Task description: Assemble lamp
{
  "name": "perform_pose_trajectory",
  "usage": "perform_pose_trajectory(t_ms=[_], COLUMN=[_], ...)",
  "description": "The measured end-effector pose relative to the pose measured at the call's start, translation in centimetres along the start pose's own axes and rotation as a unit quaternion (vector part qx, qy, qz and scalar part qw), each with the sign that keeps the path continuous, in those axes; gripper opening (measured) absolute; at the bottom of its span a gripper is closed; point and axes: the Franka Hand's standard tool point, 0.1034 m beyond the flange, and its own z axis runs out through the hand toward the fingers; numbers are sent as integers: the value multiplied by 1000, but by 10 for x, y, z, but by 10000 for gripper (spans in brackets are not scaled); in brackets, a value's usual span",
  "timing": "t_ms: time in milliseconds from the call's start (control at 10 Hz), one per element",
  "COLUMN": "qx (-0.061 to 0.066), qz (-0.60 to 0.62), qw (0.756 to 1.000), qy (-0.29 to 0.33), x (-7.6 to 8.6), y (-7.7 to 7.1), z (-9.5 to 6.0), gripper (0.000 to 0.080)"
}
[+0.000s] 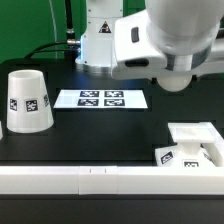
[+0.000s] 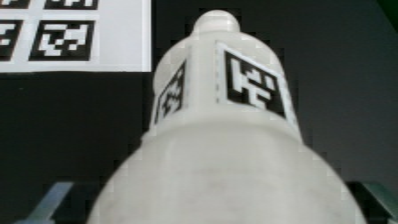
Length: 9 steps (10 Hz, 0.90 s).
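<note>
In the wrist view the white ball-shaped bulb fills the picture, its narrow neck pointing away and black-and-white tags on its sides. My gripper is shut on its wide end, with a dark finger showing at each side. In the exterior view the gripper and most of the bulb are hidden behind the arm's big white wrist. The tapered shade stands wide end down at the exterior view's left. The flat square base lies at the exterior view's right, near the front.
The marker board lies in the middle of the black table, and it also shows in the wrist view beyond the bulb. A white rail runs along the table's front edge. The robot's pedestal stands at the back.
</note>
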Motion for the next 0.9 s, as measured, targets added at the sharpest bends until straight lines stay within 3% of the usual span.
perform_pose_trajectory(t_ms=[100, 300, 400, 500, 900], qx=[0, 4, 4, -6, -2], qz=[0, 1, 2, -2, -13], qw=[1000, 996, 992, 987, 963], qy=[-1, 89, 124, 161, 270], x=[1, 15, 13, 15, -2], y=[0, -3, -3, -2, -12], z=[2, -9, -9, -13, -63], gripper=[573, 573, 573, 573, 573])
